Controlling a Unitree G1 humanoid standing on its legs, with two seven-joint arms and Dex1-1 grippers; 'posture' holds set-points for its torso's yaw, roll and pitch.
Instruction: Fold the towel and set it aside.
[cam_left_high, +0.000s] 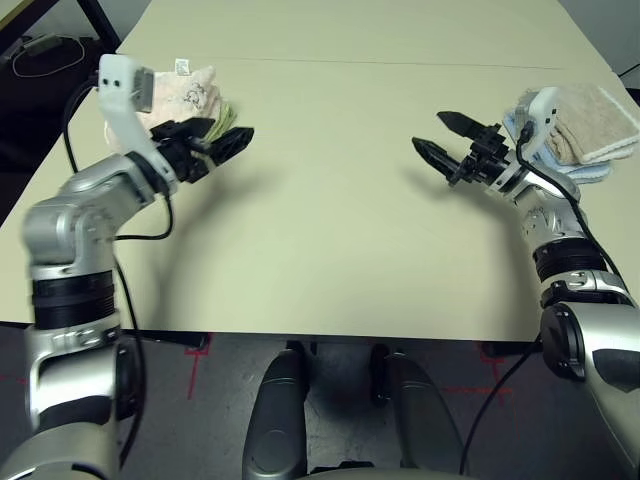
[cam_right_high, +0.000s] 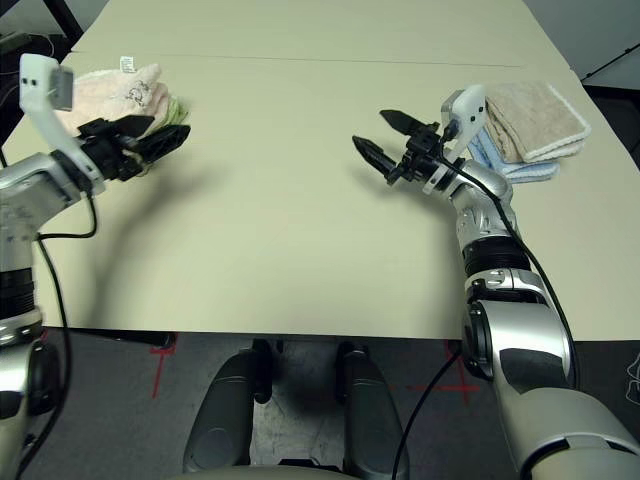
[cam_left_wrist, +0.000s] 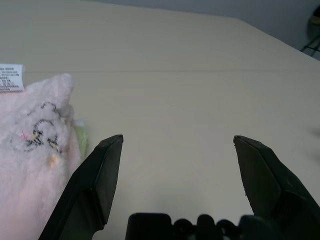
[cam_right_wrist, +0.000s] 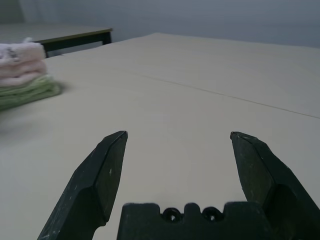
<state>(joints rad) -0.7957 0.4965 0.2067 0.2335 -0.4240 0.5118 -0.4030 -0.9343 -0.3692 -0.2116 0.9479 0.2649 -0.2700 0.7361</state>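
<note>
The pale pink towel (cam_left_high: 190, 92) lies folded at the table's far left, on top of a green folded towel (cam_right_wrist: 27, 90). Its dark embroidered mark (cam_left_wrist: 37, 135) and white tag (cam_left_wrist: 10, 77) face up. My left gripper (cam_left_high: 228, 140) hovers open just to the right of this stack, with nothing between its fingers. My right gripper (cam_left_high: 435, 137) hangs open over the right half of the table, empty, pointing toward the middle.
A beige folded towel (cam_right_high: 530, 120) rests on a light blue folded towel (cam_right_high: 500, 160) at the far right, close behind my right wrist. The cream table (cam_left_high: 330, 200) stretches bare between the two grippers. A seam line (cam_left_high: 400, 62) crosses the table's far part.
</note>
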